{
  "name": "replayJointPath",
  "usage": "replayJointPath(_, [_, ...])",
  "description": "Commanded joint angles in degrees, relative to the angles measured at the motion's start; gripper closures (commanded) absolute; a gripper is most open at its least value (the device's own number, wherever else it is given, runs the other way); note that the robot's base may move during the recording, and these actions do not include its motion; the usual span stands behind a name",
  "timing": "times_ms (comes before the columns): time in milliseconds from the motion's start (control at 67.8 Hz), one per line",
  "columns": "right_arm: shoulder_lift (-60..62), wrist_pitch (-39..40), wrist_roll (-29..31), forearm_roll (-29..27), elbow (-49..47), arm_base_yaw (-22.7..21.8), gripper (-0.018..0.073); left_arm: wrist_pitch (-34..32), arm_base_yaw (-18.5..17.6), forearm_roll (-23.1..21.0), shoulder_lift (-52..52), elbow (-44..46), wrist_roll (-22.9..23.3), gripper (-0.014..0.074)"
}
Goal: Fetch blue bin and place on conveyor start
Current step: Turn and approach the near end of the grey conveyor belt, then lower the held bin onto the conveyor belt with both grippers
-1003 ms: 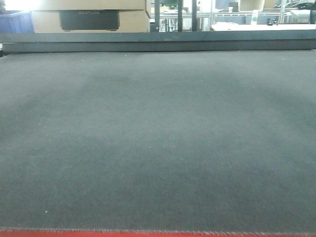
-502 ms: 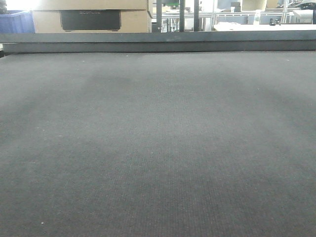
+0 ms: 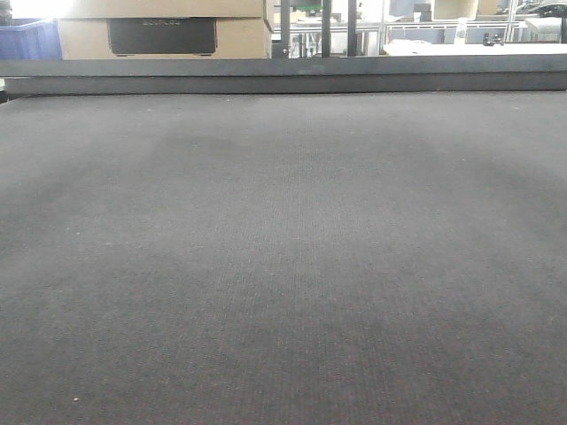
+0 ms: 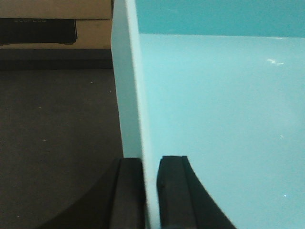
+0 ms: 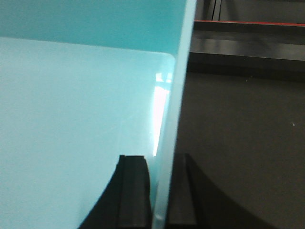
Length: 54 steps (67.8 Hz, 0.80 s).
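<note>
The conveyor start [image 3: 283,266] is a wide dark grey woven belt that fills the front view; no bin or gripper shows there. In the left wrist view my left gripper [image 4: 151,191] is shut on the left wall of the pale turquoise blue bin [image 4: 219,109], one finger outside, one inside. In the right wrist view my right gripper [image 5: 159,195] is shut on the bin's right wall [image 5: 76,109] the same way. The belt lies below the bin on both sides, in the left wrist view [image 4: 57,133] and the right wrist view [image 5: 243,133]. I cannot tell whether the bin touches the belt.
A dark rail [image 3: 283,75] bounds the belt's far edge. Behind it stand cardboard boxes [image 3: 159,31], a dark blue bin [image 3: 31,40] at far left, and metal racks [image 3: 425,27] at right. A red-edged dark frame [image 5: 248,33] lies beyond the belt in the right wrist view.
The front view has advanced over the belt: the red strip at the bottom edge is gone and the background has shifted slightly. The belt itself looks the same.
</note>
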State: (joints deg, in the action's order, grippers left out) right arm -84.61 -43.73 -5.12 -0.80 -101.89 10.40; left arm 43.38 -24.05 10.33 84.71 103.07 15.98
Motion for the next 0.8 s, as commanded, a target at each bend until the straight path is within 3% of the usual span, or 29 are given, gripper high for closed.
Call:
replayJointPath(0, [0.6,2.2,0.9,-2.8,-0.4,0.7,0.0711,-5.3,-1.0,-3.5,-0.8,0.7,-0.5,0.0708])
replayJointPath(369, [0.6,2.2,0.9,-3.2,-0.4,0.7,0.0711,-5.5,-1.0,-3.5,-0.8,0.7,-0.5,0.0708])
replayJointPath(487, [0.7,-1.2,0.9,-5.3,-0.4,0.7,0.0711,-4.3,-1.0,-3.5,-0.9,0.7,-0.5,0.0708])
replayJointPath(575, [0.7,-6.8,0.9,-7.7,-0.4,0.7,0.0711,0.1,-1.0,-3.5,-0.9,0.7,-0.5,0.0708])
replayJointPath(708, [-0.6,-16.4,0.9,-8.3,-0.1,0.7,0.0711,12.3,-1.0,-2.1,0.2,-0.5,-0.5,0.0708])
replayJointPath(782, [-1.7,-18.0,0.9,-8.3,1.0,0.7,0.0711,12.9,-1.0,-2.0,0.8,-3.0,-0.5,0.0708])
